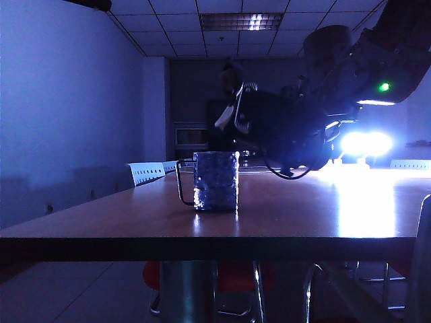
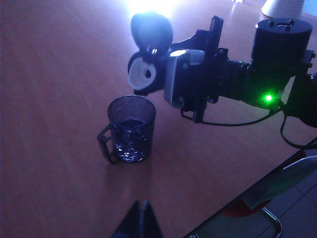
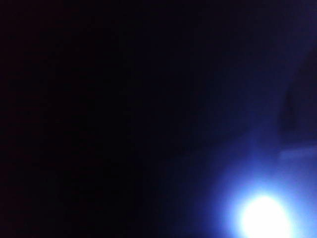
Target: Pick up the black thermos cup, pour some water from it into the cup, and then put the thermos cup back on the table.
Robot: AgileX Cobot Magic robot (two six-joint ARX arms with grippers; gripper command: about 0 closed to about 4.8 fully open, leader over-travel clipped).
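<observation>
Seen under dim blue light: a glossy red-brown table [image 2: 59, 74], a clear cup [image 2: 132, 128] with a dimpled, sparkling pattern and a thin dark handle. Noted also a black thermos cup [image 2: 148, 54] with pale white spout, and a green light [image 2: 269, 97] on the dark arm.

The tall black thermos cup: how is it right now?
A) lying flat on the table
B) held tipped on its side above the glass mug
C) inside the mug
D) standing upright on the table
B: the right gripper holds the tall black thermos cup tilted, its pale spout over the dimpled clear glass mug on the glossy brown wooden table.
</observation>
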